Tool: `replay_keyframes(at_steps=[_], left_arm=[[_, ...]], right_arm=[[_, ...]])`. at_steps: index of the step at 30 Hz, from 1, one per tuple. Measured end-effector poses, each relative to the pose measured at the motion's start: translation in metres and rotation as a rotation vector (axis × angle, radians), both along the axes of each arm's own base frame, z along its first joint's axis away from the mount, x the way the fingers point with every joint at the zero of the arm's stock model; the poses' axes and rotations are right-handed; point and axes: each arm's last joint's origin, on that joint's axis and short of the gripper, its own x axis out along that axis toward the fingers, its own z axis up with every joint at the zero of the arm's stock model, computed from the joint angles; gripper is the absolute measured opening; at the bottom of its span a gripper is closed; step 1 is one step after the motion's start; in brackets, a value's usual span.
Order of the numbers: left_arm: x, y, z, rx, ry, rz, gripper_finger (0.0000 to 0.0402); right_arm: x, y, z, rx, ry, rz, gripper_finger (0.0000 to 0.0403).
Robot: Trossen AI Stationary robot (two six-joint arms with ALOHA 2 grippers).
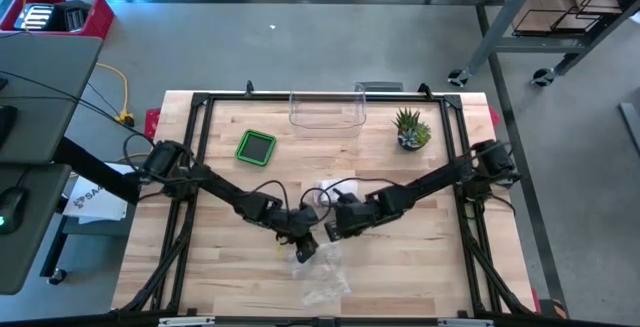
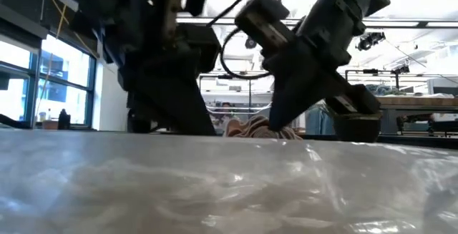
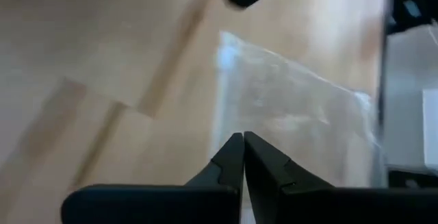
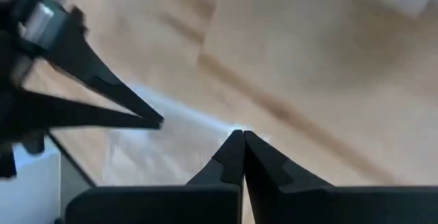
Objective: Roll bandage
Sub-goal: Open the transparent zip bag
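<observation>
A: Where's your bandage?

B: Mid-counter [image 1: 420, 267]. There's a tan crumpled bit of cloth [image 2: 252, 128] showing in the low view between the two arms; I take that for the bandage. In the high view it's mostly hidden under the arms, and which pale patch is cloth you can't tell from there. A clear plastic bag [image 1: 322, 275] lies just toward the front edge.

A: Hands?

B: Left hand [image 1: 304, 251] has its fingers pressed together, nothing between them, tip down at the bag's edge. Right hand [image 1: 330, 229] is the same, pressed together and empty, right beside the left. In the right wrist view both tips nearly meet over the plastic.

A: How will it handle?

B: You're dealing with soft, light, floppy cloth, I'd say. It won't hold a shape and will bunch or slide on the wood if you push it. The bag looks slick and crinkly, so it'll skate around and could drag along.

A: Where do you grab?

B: Take a free end of the cloth, not the middle wad. Pin one end with one hand and turn with the other. Keep clear of the plastic.
</observation>
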Motion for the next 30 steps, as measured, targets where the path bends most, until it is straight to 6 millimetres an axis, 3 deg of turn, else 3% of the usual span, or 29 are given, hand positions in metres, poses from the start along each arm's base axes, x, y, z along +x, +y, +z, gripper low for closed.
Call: replay_keyframes(at_steps=[8,18,30], left_arm=[[-0.005,-0.012,0.005,0.031,-0.019,0.024,0.0001],[-0.013,-0.030,0.000,0.020,-0.002,0.037,0.0000],[-0.010,-0.026,-0.018,0.012,0.044,0.017,0.0000]], right_arm=[[-0.008,0.023,-0.007,0.003,0.026,-0.033,0.0000],[0.000,0.022,-0.020,0.017,0.005,-0.069,0.0000],[0.003,0.014,-0.021,0.017,0.017,-0.085,0.0000]])
